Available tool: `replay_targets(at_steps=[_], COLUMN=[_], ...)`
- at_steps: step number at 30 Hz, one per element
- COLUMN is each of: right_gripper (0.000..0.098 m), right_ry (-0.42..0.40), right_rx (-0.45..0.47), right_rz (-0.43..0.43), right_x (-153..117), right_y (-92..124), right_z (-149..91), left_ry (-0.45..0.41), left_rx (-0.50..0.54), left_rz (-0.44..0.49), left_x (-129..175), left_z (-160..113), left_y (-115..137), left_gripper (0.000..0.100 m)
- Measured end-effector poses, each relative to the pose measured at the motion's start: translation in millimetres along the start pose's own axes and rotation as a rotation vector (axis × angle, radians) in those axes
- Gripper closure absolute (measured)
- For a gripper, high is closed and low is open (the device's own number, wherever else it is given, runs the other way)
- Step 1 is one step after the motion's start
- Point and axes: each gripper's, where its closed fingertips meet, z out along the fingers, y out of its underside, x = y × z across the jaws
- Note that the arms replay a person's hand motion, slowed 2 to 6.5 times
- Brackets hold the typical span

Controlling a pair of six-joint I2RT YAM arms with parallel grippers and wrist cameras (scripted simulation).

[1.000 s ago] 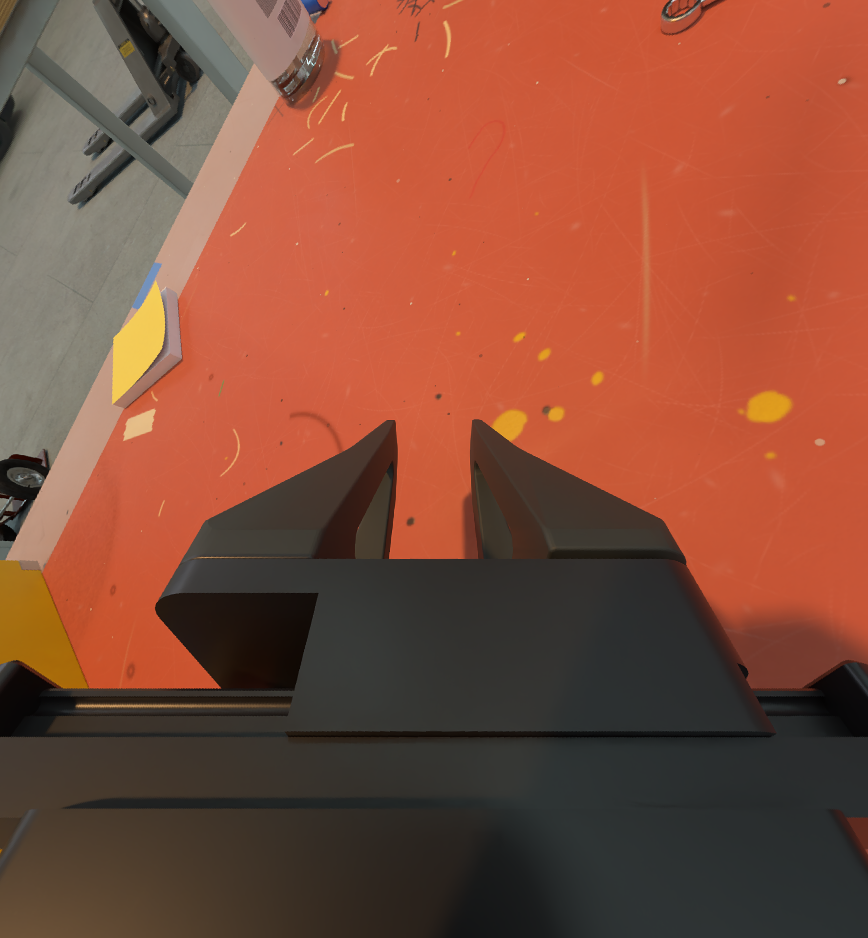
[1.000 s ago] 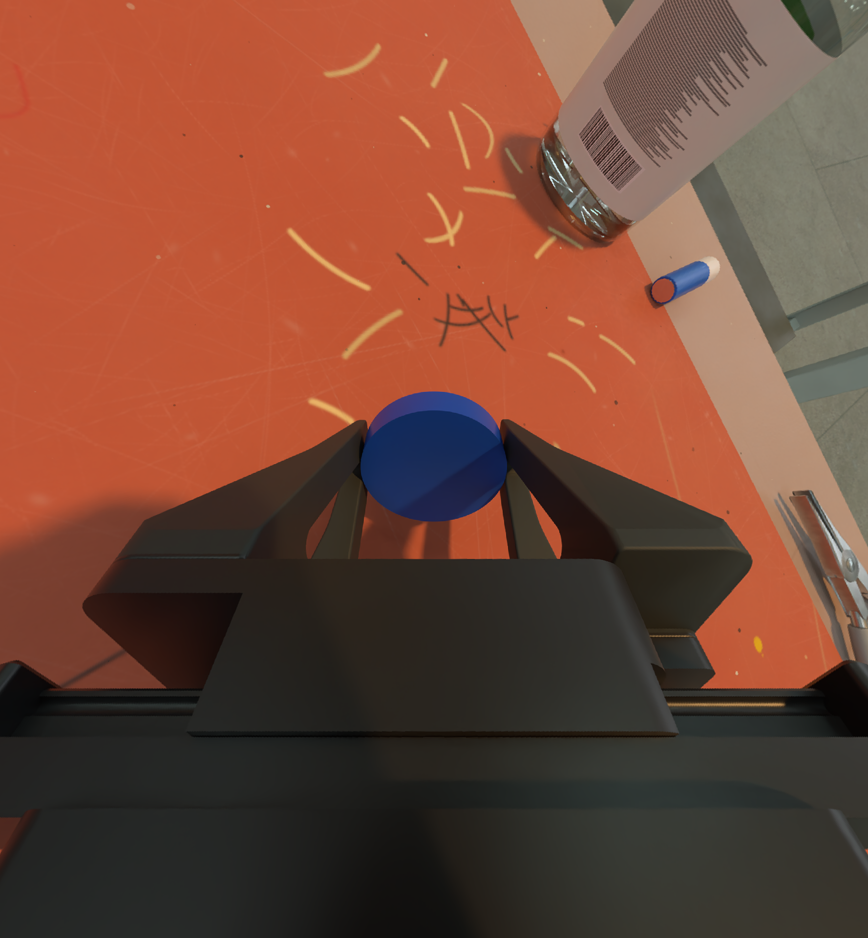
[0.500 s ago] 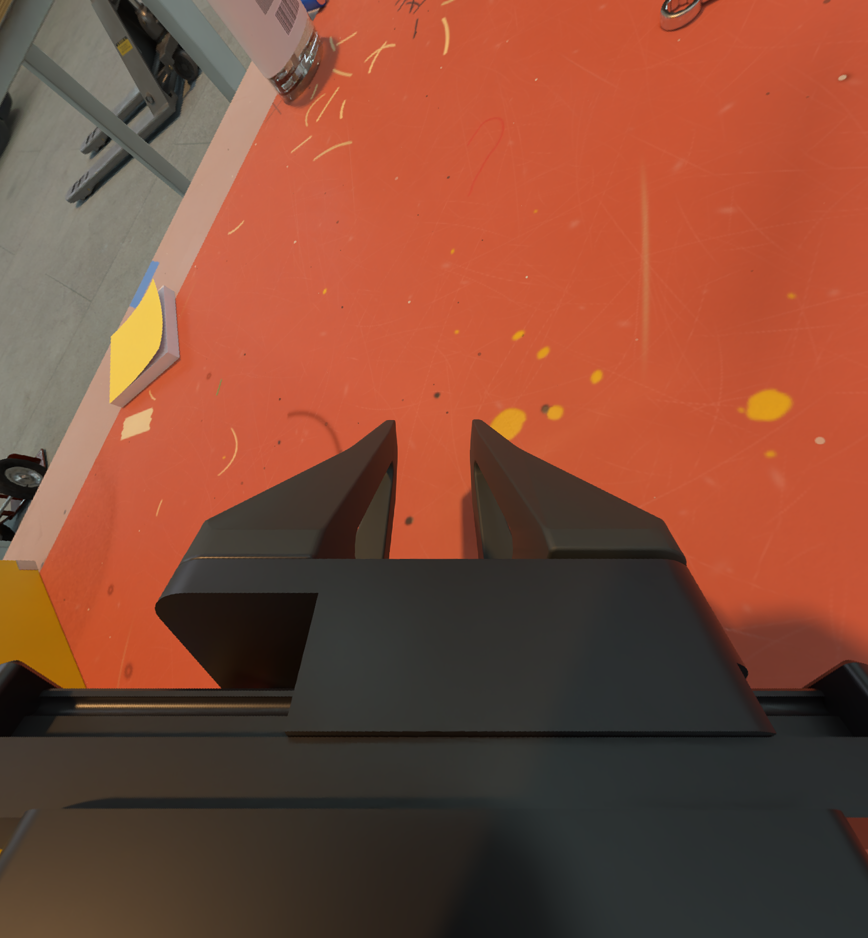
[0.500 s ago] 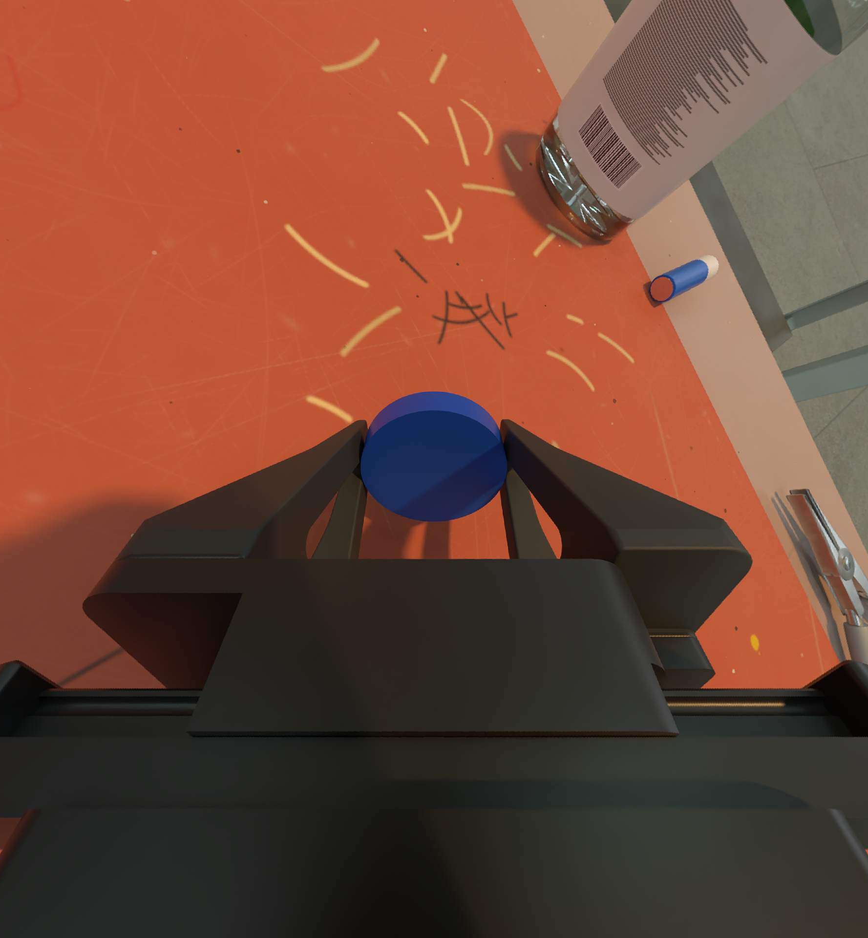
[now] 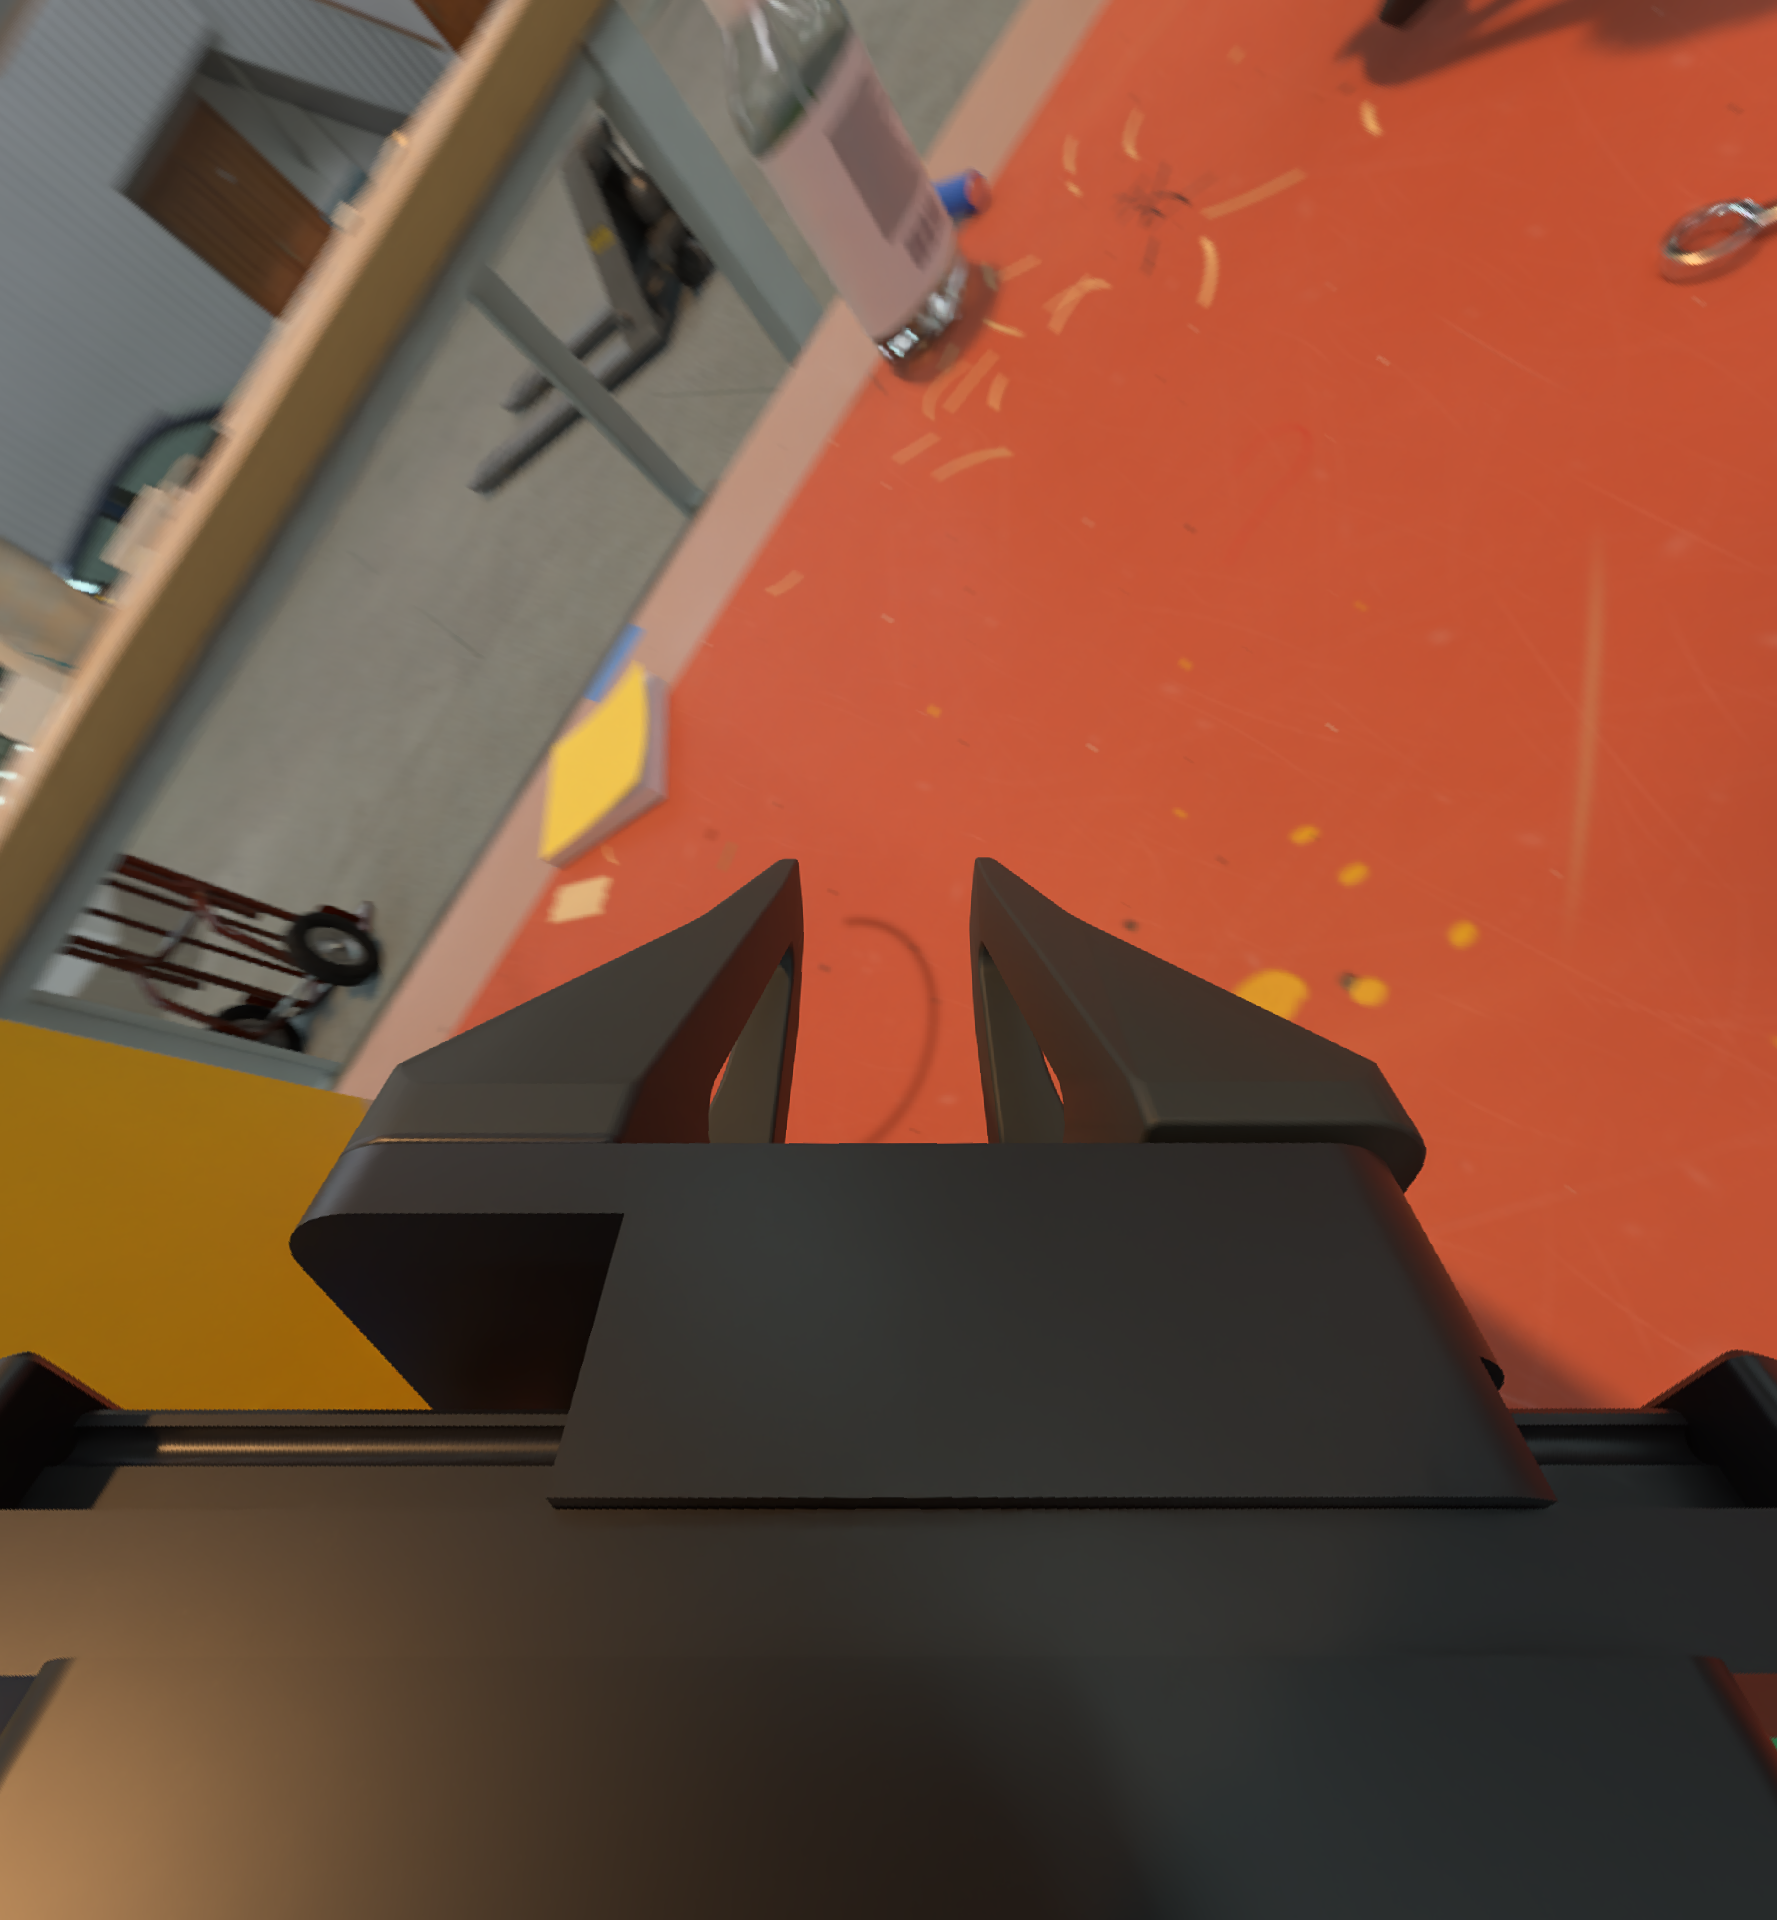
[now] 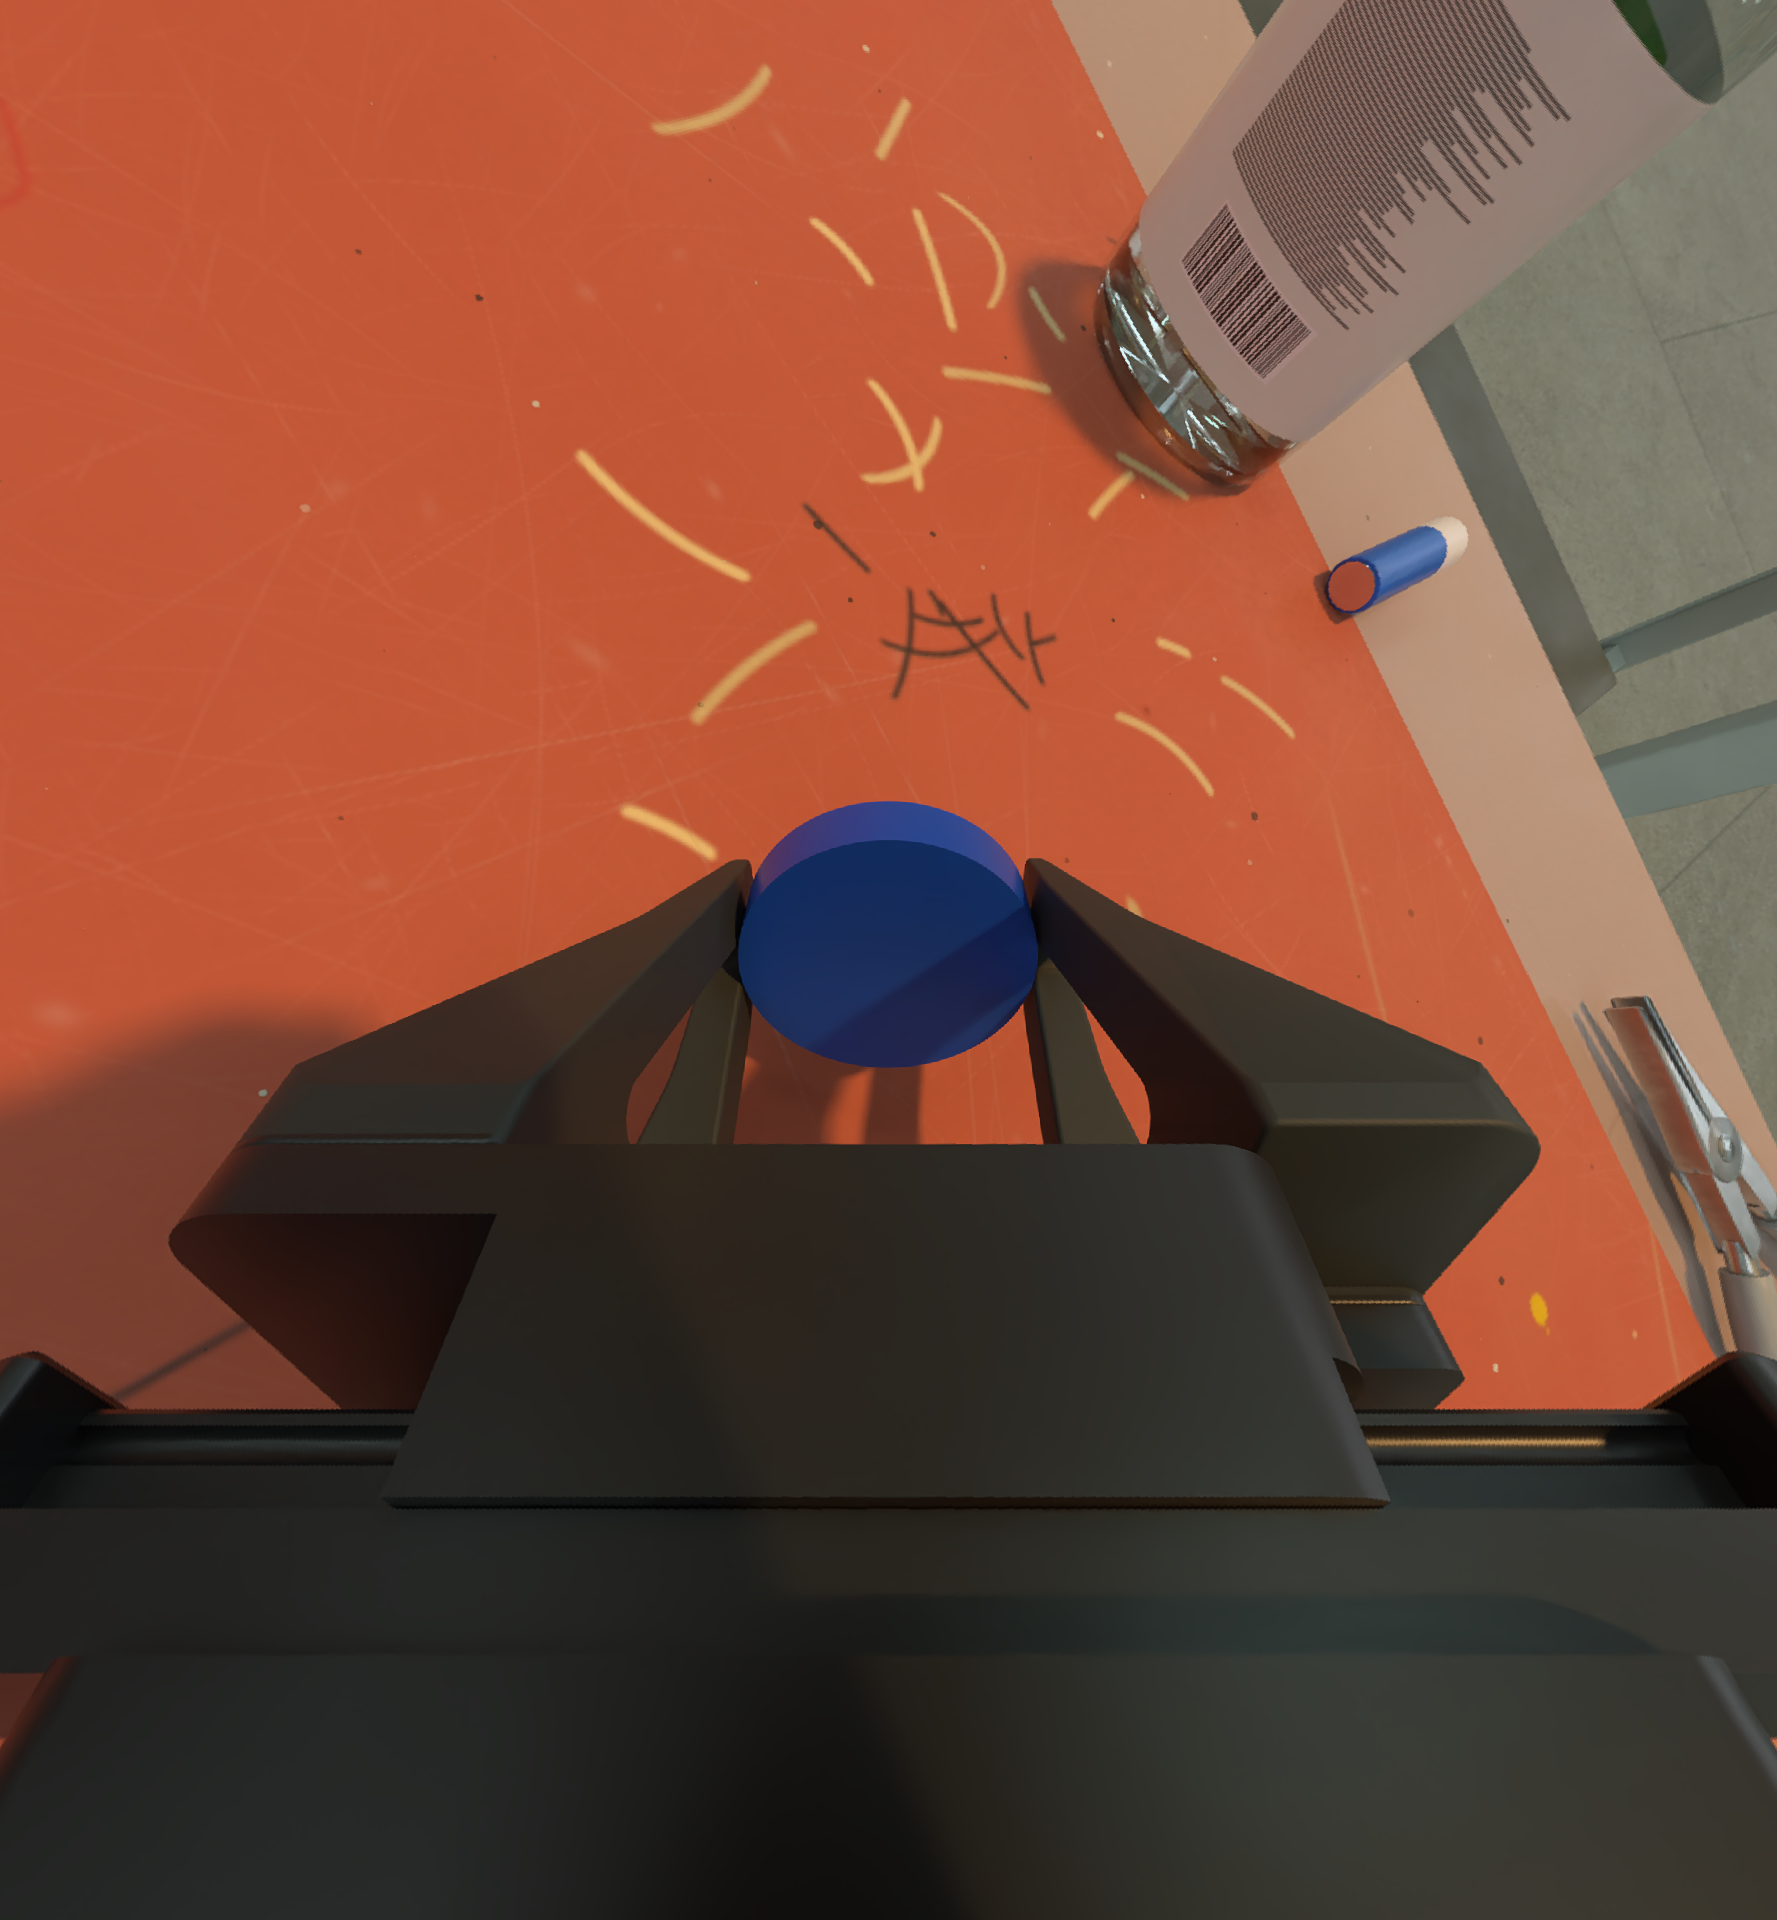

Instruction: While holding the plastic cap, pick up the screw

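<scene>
My left pincer (image 5: 885, 894) hangs over the orange table (image 5: 1383, 644), fingers slightly apart, nothing between them. A yellow pad (image 5: 601, 774) lies at the table's edge to its left. The screw is not visible in either view. My right pincer (image 6: 887, 883) is clamped on the blue plastic cap (image 6: 886, 935), raised above the table; bottle (image 6: 1310, 270) beyond, right.

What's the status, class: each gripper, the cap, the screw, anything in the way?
Right gripper shut on blue plastic cap, clear of the orange table. Left gripper open, empty. Screw not in view. Nothing between the left fingers.
</scene>
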Motion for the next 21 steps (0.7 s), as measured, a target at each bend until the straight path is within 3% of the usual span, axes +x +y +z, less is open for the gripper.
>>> replay_targets(at_steps=[4, 11, 21], right_gripper=[0.0551, 0.0551, 0.0551], right_ry=[0.000, 0.001, 0.003], right_rx=[0.000, -0.002, -0.003], right_rz=[0.000, -0.006, -0.015], right_x=[0.0, -0.2, -1.8], right_y=[0.0, -0.2, -1.6], right_z=[0.0, 0.1, -1.5], left_ry=[-0.127, -0.348, -0.544], left_rx=[0.023, -0.024, -0.127], left_rz=[0.065, 0.169, 0.261], left_x=[-31.6, -101.3, -173.5], left_z=[-5.5, -1.7, 18.3], left_y=[-21.8, -49.4, -61.1], left_gripper=[0.074, 0.083, 0.096])
